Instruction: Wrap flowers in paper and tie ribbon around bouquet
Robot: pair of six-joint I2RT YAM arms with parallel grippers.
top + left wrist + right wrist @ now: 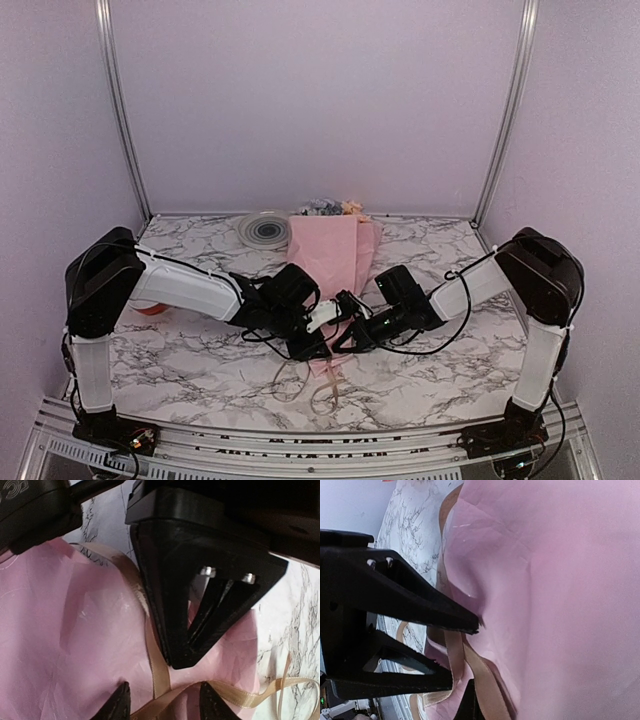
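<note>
Satiny tan ribbon crosses the creased pink cone bouquet, between the left gripper's half-parted tips; right gripper closed.

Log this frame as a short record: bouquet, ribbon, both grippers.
bouquet: pink paper cone lying on marble table, blooms at far end
ribbon: crosses the cone's narrow end, loose loops trail toward the arms' bases
left gripper: jaws apart, astride ribbon
right gripper: jaws shut, tip at ribbon; grip unclear
stage: wrapped, no knot visible
</note>
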